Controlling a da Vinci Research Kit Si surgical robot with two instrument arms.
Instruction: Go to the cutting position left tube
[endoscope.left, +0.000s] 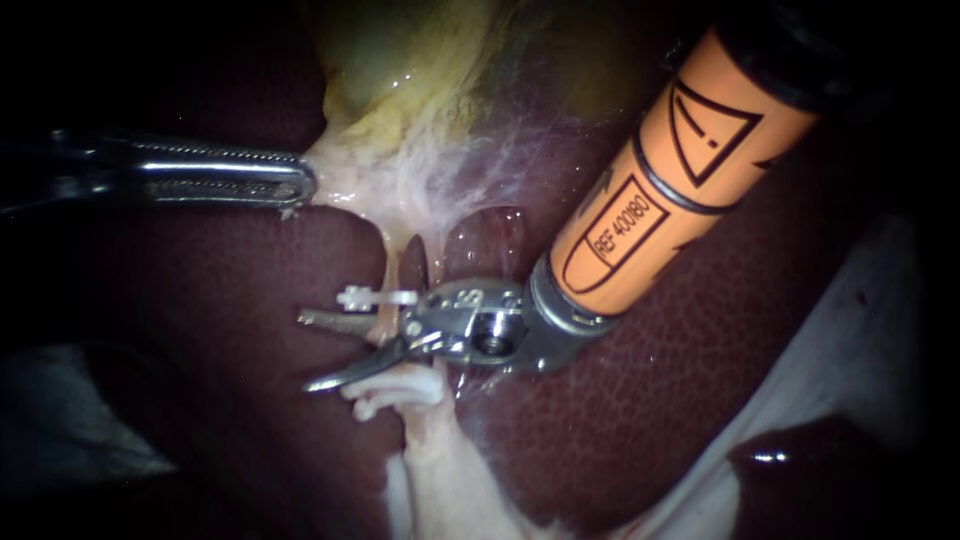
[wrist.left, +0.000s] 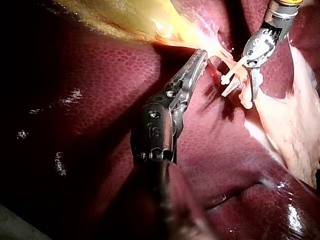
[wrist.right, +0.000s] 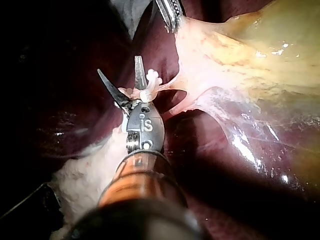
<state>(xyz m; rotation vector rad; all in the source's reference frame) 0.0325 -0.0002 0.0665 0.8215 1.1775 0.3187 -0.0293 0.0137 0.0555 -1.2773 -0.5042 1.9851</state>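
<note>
The liver (endoscope.left: 700, 330) is dark maroon, finely pebbled. The gallbladder (endoscope.left: 420, 60) is yellow-green. The clips (endoscope.left: 378, 297) are white. The right instrument (endoscope.left: 308, 350) has an orange, black-marked shaft; the left instrument (endoscope.left: 303, 185) is silver.

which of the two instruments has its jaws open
The right instrument, the one with the orange shaft: its two blades stand apart, gripping nothing. The left instrument has its jaws shut on pale tissue.

Cameras: one endoscope, two wrist-mounted, all close to the tissue.
Endoscope faces the liver (endoscope.left: 200, 300), shafts entering from left and right. Each wrist camera looks along its own shaft, left instrument (wrist.left: 201, 54) and right instrument (wrist.right: 120, 70), from opposite sides. Shared: clipped tube (endoscope.left: 389, 265), gallbladder (endoscope.left: 400, 70), both tips.
</note>
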